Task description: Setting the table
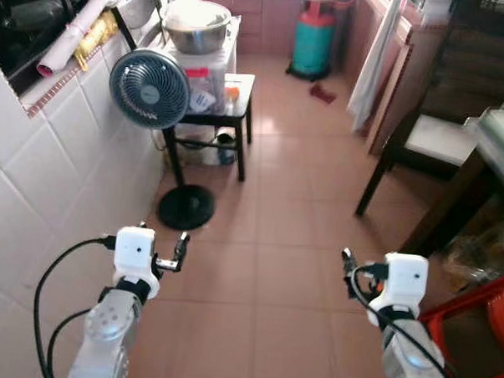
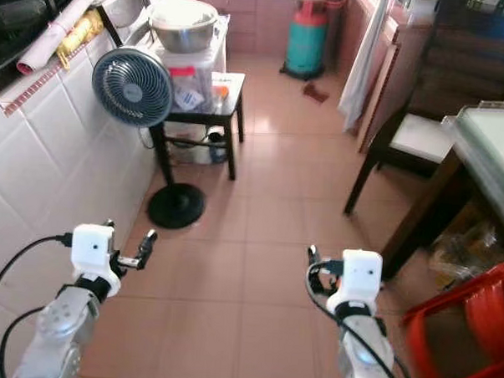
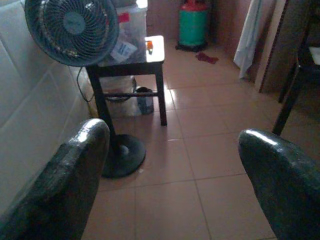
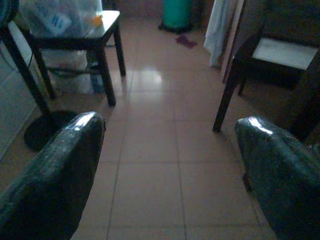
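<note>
The dining table (image 1: 498, 137) with a pale glass top stands at the right edge, and a dark wooden chair (image 1: 434, 134) with a white seat is tucked beside it. Both arms are held low in front of me over the tiled floor. My left gripper (image 1: 181, 249) is open and holds nothing; in the left wrist view its fingers (image 3: 80, 165) stand wide apart. My right gripper (image 1: 347, 264) is also open and holds nothing, its fingers (image 4: 272, 155) spread in the right wrist view. A large metal bowl (image 1: 196, 23) sits on boxes at the far left.
A standing fan (image 1: 149, 88) with a round base (image 1: 186, 207) is by the white tiled wall (image 1: 34, 188). Behind it is a small black side table (image 1: 237, 105). A green gas cylinder (image 1: 314, 41) stands at the back. A red plastic chair is low right.
</note>
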{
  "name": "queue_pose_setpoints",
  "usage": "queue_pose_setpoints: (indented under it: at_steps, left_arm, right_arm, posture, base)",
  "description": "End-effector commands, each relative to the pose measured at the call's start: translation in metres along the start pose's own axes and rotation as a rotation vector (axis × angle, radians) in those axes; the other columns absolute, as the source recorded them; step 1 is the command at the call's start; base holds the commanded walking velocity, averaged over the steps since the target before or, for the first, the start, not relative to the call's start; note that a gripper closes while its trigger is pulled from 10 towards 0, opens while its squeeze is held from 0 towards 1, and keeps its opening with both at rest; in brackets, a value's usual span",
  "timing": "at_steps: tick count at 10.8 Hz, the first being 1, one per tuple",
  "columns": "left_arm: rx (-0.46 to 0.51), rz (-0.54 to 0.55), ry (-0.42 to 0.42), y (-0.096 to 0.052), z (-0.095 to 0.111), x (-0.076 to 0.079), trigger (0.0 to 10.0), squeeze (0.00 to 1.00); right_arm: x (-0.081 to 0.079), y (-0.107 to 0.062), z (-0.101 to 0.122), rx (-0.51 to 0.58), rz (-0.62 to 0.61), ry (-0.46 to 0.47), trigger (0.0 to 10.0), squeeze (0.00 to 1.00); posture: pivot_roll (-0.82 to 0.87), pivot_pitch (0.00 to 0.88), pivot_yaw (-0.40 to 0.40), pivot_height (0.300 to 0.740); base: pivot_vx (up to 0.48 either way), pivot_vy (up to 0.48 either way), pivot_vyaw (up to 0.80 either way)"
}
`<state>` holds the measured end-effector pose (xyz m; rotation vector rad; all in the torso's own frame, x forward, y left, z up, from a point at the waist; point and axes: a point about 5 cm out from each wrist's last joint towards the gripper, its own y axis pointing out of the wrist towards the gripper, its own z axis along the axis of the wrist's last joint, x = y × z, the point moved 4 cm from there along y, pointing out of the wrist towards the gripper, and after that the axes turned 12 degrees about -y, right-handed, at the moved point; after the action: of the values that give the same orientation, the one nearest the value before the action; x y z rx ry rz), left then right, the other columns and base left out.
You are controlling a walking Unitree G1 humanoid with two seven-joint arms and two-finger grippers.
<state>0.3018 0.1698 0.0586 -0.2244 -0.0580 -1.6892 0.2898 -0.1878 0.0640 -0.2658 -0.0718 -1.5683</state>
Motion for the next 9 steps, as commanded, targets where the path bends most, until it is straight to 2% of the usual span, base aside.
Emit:
queue_pose_setpoints:
  at_steps: [1, 8, 9]
  left_arm:
    - [0.004, -0.006, 0.018, 0.0021, 0.0003, 0.0027, 10.0, 0.0]
    - [0.021, -0.018, 0.037, 0.0038, 0.0045, 0.0034, 10.0, 0.0]
    - [0.024, -0.014, 0.033, 0.0024, 0.0044, 0.0026, 10.0, 0.0]
  right_arm:
    - [-0.0072, 0.003, 0.0007, 0.001, 0.023, 0.008, 10.0, 0.0]
    - [-0.0099, 0.0058, -0.0009, -0.012, 0.026, 0.026, 10.0, 0.0]
    - [-0.0105, 0.0037, -0.0061, -0.032, 0.027, 0.026, 10.0, 0.0]
  posture:
    - [-0.04, 0.044, 0.065, 0.74]
    - [-0.03, 0.04, 0.07, 0.74]
    - [-0.03, 0.042, 0.067, 0.74]
  base:
    - [0.0, 0.0, 0.0]
    - [0.0, 0.0, 0.0]
    - [0.0, 0.0, -0.8]
